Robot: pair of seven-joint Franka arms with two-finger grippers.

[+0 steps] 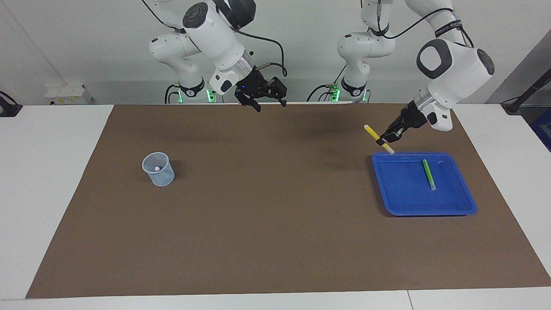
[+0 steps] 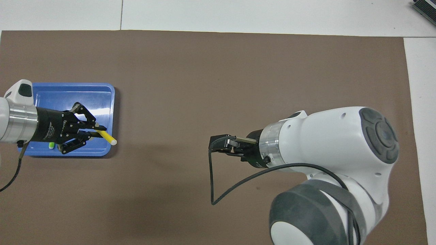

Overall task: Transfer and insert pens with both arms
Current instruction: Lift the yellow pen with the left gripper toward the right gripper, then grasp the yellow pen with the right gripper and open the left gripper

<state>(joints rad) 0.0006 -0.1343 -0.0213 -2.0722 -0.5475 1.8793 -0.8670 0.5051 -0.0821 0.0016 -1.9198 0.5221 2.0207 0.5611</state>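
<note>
Gripping the yellow pen (image 1: 378, 138) near its middle, the left gripper (image 1: 386, 138) hangs in the air over the blue tray's (image 1: 447, 206) edge nearest the robots. The pen tilts, its upper end pointing toward the right arm's end of the table, so a handover means carrying it that way. The right gripper (image 1: 263, 98) waits with jaws spread wide and empty, well apart from the tray. 1 green pen (image 1: 428, 174) lies in the tray. The clear cup (image 1: 158, 168) stands well apart from the tray, closer to the right arm.
</note>
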